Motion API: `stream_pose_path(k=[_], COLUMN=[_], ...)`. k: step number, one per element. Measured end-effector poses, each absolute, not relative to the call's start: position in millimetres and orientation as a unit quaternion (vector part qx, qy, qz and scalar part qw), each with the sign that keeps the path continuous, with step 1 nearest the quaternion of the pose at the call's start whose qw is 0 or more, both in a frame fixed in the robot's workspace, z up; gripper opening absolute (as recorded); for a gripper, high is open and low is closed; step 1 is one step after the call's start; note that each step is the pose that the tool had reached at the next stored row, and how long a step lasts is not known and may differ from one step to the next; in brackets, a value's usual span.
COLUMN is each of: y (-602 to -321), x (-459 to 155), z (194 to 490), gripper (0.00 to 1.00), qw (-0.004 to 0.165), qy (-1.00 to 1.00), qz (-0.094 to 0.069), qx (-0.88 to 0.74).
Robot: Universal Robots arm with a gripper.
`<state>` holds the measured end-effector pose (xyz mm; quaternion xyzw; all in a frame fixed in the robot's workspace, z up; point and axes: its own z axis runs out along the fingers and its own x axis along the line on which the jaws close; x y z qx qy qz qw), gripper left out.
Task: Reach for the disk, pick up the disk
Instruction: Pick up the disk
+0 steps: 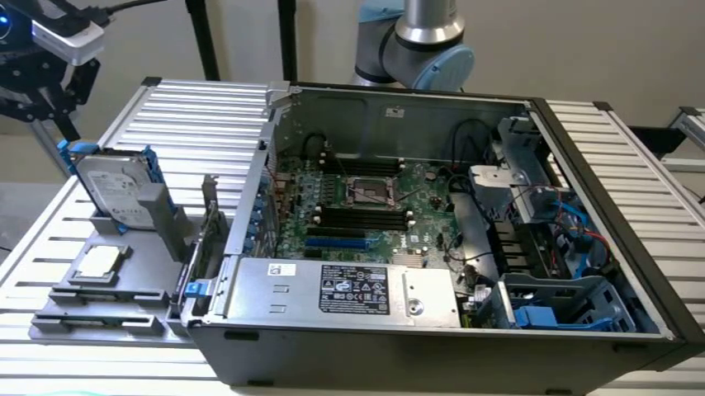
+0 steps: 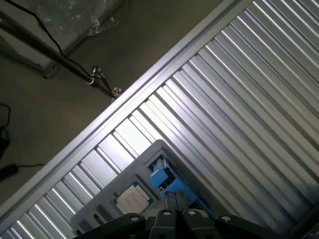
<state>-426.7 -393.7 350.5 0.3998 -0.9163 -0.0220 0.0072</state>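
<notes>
My end effector hangs apart from the disk, which stands on edge at its 5 o'clock. Nothing held; it's shut. Best approach, I'd judge: line up square with the flat faces.

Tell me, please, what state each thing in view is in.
disk: standing on edge in the grey holder, ungripped.
gripper: above the disk, apart from it.
chip: lying flat on the holder.
computer case: open, internals exposed.

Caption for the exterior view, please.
Gripper hovers near the disk propped in a grey holder, beside an open computer case on a slatted table.
</notes>
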Motion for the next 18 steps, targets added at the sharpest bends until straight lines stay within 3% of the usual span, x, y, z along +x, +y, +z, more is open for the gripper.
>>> stream_pose_path(k=[18], y=[-393.7], x=[-426.7], z=[351.1], gripper=[0.11], qw=[0.010], qy=[-0.842], qz=[-0.021], qx=[0.539])
